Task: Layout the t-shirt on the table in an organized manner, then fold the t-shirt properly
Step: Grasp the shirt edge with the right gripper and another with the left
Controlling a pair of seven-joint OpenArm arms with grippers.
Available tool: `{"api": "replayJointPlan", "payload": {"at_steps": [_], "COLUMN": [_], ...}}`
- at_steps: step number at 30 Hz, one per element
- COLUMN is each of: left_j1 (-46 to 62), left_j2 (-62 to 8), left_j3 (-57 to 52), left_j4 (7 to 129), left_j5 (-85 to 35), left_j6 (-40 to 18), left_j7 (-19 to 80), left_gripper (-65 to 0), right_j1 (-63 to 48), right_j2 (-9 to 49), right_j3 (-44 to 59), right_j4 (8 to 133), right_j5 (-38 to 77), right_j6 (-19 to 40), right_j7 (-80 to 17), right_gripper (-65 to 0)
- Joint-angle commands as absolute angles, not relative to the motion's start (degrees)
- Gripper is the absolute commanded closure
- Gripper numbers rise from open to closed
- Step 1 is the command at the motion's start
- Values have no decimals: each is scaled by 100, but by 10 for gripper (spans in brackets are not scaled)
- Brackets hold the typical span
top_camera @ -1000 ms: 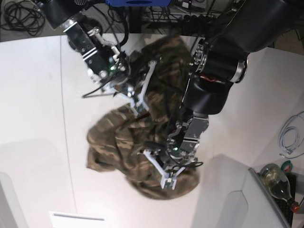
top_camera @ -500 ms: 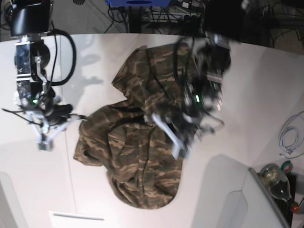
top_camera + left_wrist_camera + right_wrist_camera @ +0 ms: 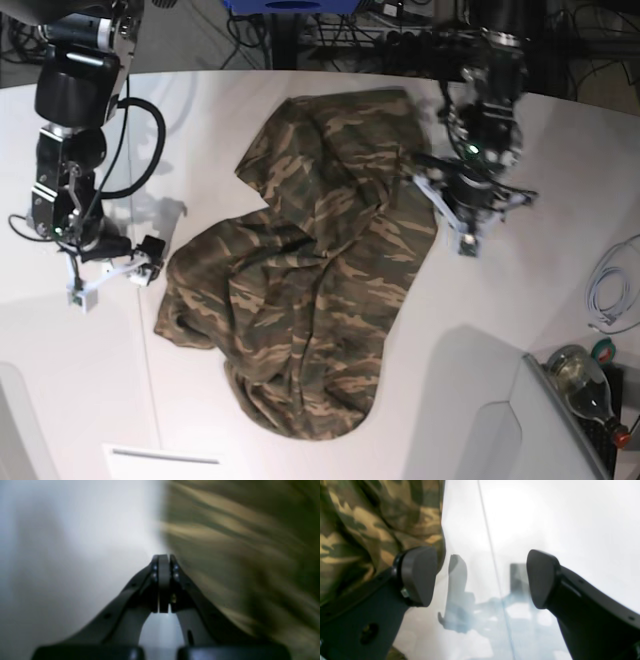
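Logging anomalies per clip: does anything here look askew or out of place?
The camouflage cloth t-shirt lies crumpled and diagonal on the white table, folds bunched, not flat. Nothing looks spilled or damaged.

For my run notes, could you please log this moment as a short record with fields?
t-shirt: camouflage, spread but rumpled, not folded
table: white, seam line beside the shirt
left gripper: shut, holding the shirt's edge
right gripper: open, empty, just off the shirt's opposite edge
other items: green bottle and white cable at the table's edge
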State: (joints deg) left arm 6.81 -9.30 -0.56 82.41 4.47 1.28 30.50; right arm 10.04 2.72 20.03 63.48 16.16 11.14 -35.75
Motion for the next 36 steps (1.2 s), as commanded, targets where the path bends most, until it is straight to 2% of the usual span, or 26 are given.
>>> {"api": "replayJointPlan", "payload": {"at_steps": [1, 6, 11, 14, 20, 26, 27, 29, 32, 33, 35, 36], "left_j1": [558, 4, 523, 787, 822, 822, 804, 637, 268, 136, -180, -338], "left_j2": [-971, -1385, -1297, -892, -277, -382, -400, -567, -857, -927, -1068, -1103], "left_j3": [-119, -180, -48, 365, 681, 259, 84, -101, -242, -242, -242, -242], "left_j4": [8233, 7785, 9156, 9508, 8303, 7477, 7363, 7187, 6756, 6607, 6290, 6158], "left_j5": [497, 356, -444, -734, 171, 1095, 1121, 1138, 1130, 1121, 1112, 1103], "left_j6": [119, 119, 110, 110, 119, 119, 119, 119, 119, 119, 119, 119], "left_j7": [2923, 2958, 3301, 3626, 3389, 2818, 2738, 2607, 2545, 2545, 2536, 2536], "left_gripper": [0, 0, 0, 0, 0, 0, 0, 0, 0, 0, 0, 0], "right_j1": [1200, 1349, 1745, 2167, 2914, 3248, 3257, 3240, 3169, 3116, 2949, 2826], "right_j2": [251, -22, -40, 4, 110, 127, 127, 127, 136, 154, 242, 242], "right_j3": [2009, 2070, 2404, 2422, 2404, 2396, 2396, 2396, 2413, 2413, 2413, 2431], "right_j4": [6466, 6466, 6404, 5982, 4488, 3398, 3380, 3380, 3389, 3398, 3547, 3697], "right_j5": [1692, 1692, 1692, 1648, 1648, 1648, 1648, 1648, 1648, 1648, 1675, 1684], "right_j6": [1270, 1305, 1297, 1297, 1332, 1332, 1332, 1332, 1332, 1332, 1332, 1341], "right_j7": [-3442, -3407, -3398, -3407, -3143, -2765, -2765, -2756, -2782, -2791, -2976, -3108], "right_gripper": [-515, -515, -515, -515, -515, -503, -473, -341, -36, 0, -20, -9]}}
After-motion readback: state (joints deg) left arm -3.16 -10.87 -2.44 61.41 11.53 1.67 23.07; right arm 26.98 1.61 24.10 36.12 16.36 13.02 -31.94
